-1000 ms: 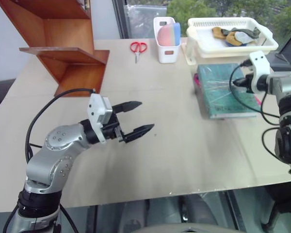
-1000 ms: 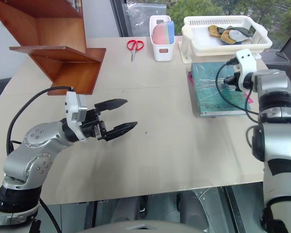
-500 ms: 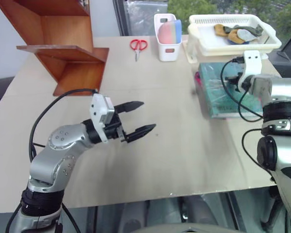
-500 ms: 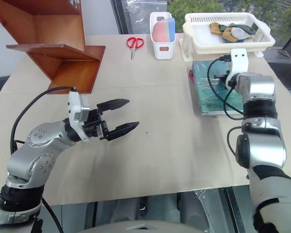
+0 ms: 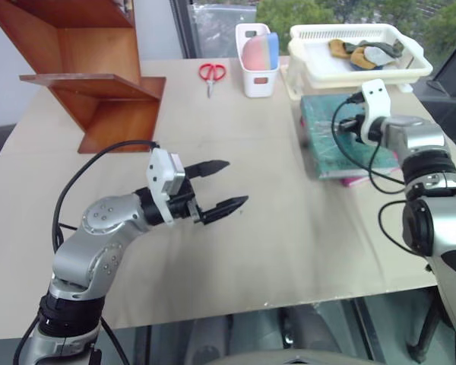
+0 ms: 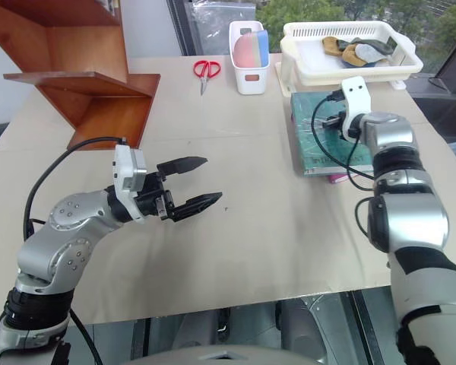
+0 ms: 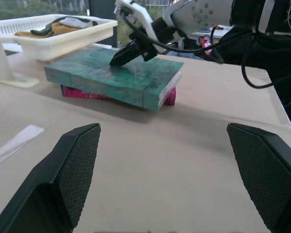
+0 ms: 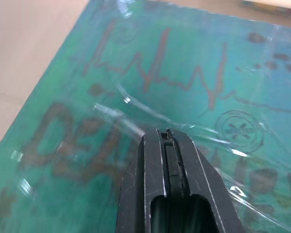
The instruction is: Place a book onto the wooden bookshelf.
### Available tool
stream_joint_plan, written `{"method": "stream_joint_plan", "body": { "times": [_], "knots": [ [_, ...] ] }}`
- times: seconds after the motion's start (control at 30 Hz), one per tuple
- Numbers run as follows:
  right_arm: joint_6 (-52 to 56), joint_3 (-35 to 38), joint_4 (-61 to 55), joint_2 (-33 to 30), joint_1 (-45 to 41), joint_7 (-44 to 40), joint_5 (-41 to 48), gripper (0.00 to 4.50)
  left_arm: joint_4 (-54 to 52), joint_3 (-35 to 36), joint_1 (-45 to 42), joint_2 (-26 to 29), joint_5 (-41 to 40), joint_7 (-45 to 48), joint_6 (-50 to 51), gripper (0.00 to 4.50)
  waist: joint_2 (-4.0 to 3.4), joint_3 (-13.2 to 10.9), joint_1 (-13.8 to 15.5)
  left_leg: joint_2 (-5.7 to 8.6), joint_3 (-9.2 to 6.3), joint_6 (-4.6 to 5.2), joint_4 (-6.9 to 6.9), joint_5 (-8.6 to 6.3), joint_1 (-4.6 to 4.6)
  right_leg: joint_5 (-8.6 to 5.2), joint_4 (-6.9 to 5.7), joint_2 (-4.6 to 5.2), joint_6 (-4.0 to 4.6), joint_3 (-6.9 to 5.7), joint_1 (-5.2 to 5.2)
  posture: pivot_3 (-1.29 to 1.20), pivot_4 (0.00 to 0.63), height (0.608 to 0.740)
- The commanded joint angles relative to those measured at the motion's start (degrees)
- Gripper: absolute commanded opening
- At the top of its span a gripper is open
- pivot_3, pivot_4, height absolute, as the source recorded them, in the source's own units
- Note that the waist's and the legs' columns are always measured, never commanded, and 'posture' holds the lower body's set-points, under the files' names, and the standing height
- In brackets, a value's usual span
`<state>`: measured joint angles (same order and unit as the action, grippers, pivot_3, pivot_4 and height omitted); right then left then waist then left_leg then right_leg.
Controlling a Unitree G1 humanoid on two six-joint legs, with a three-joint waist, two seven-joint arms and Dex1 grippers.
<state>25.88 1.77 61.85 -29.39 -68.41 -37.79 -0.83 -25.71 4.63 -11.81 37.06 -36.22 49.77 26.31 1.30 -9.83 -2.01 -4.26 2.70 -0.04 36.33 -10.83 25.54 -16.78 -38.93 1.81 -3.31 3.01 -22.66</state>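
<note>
The teal-green book [image 5: 324, 141] lies flat at the table's right, on top of a magenta book [image 7: 170, 97]. My right gripper [image 7: 117, 59] is shut with nothing between its fingers. Its tips point down at the middle of the glossy cover [image 8: 184, 73], on it or just above it. My left gripper [image 5: 235, 182] hovers open over the table's middle, well left of the book, with nothing between its fingers [image 7: 70, 174]. The wooden bookshelf [image 5: 99, 84] stands at the far left corner, its slanted boards bare.
Red scissors [image 5: 216, 73] lie at the back. To their right stands a white bin [image 5: 258, 67] holding pink and blue items. A white basket [image 5: 410, 59] holding several items sits just behind the books. The table's right edge runs close to the books.
My right gripper has sunk and moved a little left over the teal-green book's cover, staying shut. The left arm has kept still. The head views have shifted slightly.
</note>
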Motion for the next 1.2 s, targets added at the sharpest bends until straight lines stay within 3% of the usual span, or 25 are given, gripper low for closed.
{"method": "stream_joint_plan", "body": {
  "times": [0.03, 0.27, 0.4, 0.63, 0.77, 0.93, 1.2],
  "knots": [
    [1.7, -3.1, 1.4, -1.8, 4.8, -6.1, -1.9, 0.07, -2.1, 1.2, 0.2, 0.3, -0.7, -0.2, -0.4, 4.5, 0.12, 0.1, 0.5, 0.0, -0.01, 0.0, 0.01, 0.0, 0.0, 0.0, 0.01, 0.01, 0.0, -0.02, 0.02, 0.0, 0.15, 0.74],
    [3.4, -4.2, -6.7, -4.3, 10.3, -12.6, -1.0, 0.07, -0.5, 0.3, -1.5, 0.0, -0.3, 0.4, -0.4, 4.5, 0.35, 0.5, 1.2, 0.0, -0.02, 0.0, 0.02, 0.0, -0.12, 0.0, 0.0, 0.0, 0.0, -0.02, 0.15, 0.0, 0.15, 0.74],
    [2.4, 0.4, -12.8, -5.5, 11.5, -7.9, 1.2, 0.07, 0.5, -0.1, -1.9, -0.2, 0.0, 1.0, -0.8, 4.5, 0.38, 0.6, 1.2, 0.0, 0.0, 0.0, 0.03, 0.0, -0.34, 0.0, 0.01, 0.0, 0.0, 0.0, 0.37, 0.0, 0.15, 0.74],
    [12.9, 8.1, -26.6, -10.4, 12.9, 4.1, 3.1, 0.07, 2.2, -0.2, -1.2, -0.7, 0.5, 2.6, -2.6, 4.5, -0.02, 0.3, 1.4, 0.02, 0.05, 0.0, -0.03, -0.01, -0.6, -0.01, 0.05, 0.04, 0.01, 0.03, 0.61, 0.0, 0.15, 0.74],
    [14.1, 9.8, -10.8, -15.3, 5.7, 9.9, 2.9, 0.07, 3.6, -1.0, -2.1, -1.1, 0.9, 4.0, -3.5, 4.5, -0.16, 0.2, 1.2, 0.04, 0.12, 0.0, -0.07, -0.01, -0.6, -0.02, 0.07, 0.04, 0.02, 0.1, 0.55, 0.0, 0.15, 0.74],
    [10.0, 13.2, 6.7, -16.7, -2.1, 12.0, 5.1, 0.07, 5.5, -1.2, -2.9, -1.3, 1.6, 5.3, -4.3, 4.5, -0.22, 0.2, 0.4, 0.04, 0.22, 0.0, -0.15, -0.01, -0.67, -0.02, 0.11, -0.02, 0.02, 0.28, 0.52, 0.0, 0.15, 0.74],
    [8.3, 18.3, 14.7, -15.4, -3.6, 13.9, 8.2, 0.07, 4.4, 0.2, 0.1, -0.9, 1.6, 5.3, -5.2, 4.5, -0.31, 0.1, -0.4, 0.04, 0.28, 0.01, -0.24, -0.01, -0.67, -0.02, 0.16, -0.01, 0.01, 0.36, 0.51, 0.0, 0.15, 0.74]
  ]
}}
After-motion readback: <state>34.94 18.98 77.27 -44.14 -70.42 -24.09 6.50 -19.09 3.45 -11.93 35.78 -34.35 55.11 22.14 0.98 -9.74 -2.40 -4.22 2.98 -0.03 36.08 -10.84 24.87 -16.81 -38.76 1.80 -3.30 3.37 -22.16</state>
